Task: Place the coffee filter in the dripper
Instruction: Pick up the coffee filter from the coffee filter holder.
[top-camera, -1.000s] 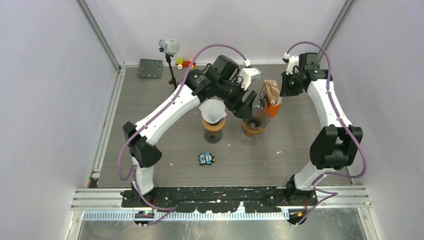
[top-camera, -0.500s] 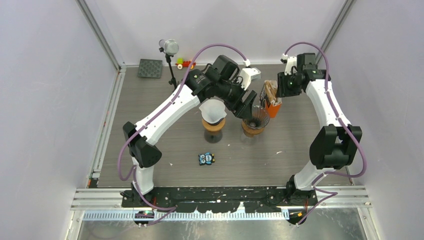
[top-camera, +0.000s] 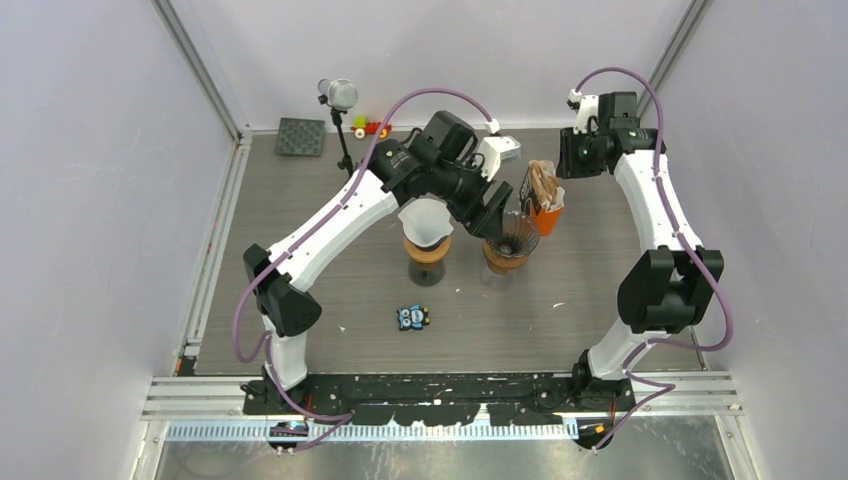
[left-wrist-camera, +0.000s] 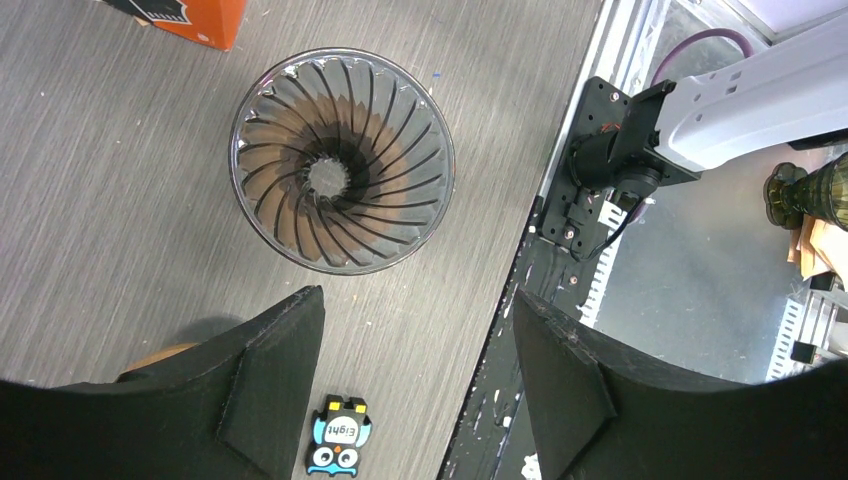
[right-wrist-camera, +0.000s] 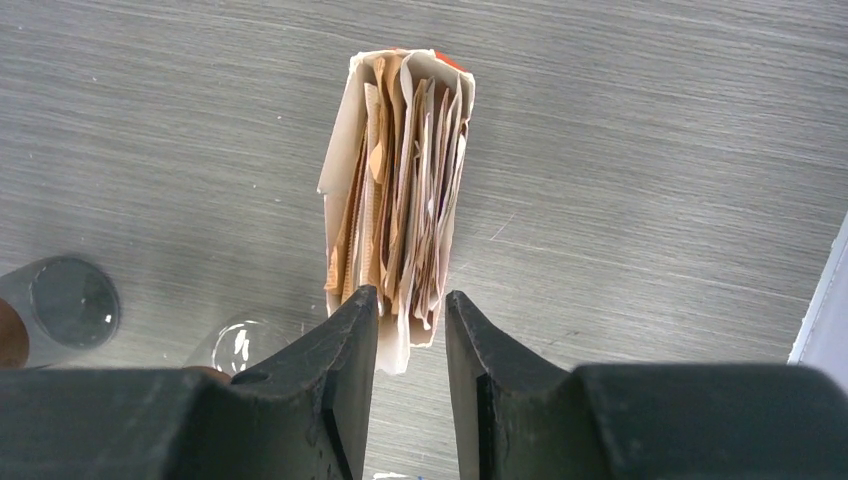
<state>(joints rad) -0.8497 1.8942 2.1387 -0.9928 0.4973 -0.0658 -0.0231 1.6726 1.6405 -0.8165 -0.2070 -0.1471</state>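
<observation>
The empty ribbed glass dripper (left-wrist-camera: 340, 160) stands on the table, also in the top view as the dripper (top-camera: 510, 238). Brown paper coffee filters (right-wrist-camera: 400, 180) stand packed upright in an orange box (top-camera: 545, 205) just behind and to the right of it. My right gripper (right-wrist-camera: 410, 295) hovers over the near end of the filter stack, jaws apart with a narrow gap, nothing pinched between them. My left gripper (left-wrist-camera: 415, 345) hangs wide open and empty above the table beside the dripper, and appears in the top view as the left gripper (top-camera: 497, 215).
A second dripper holding a white filter (top-camera: 425, 225) sits left of the empty one. An owl toy (left-wrist-camera: 338, 448) lies near the front. At the back left are a microphone stand (top-camera: 340, 100), a dark mat (top-camera: 301, 136) and a small toy (top-camera: 368, 127).
The right wrist has shifted slightly toward the back of the table above the filter box. The left arm has stayed still.
</observation>
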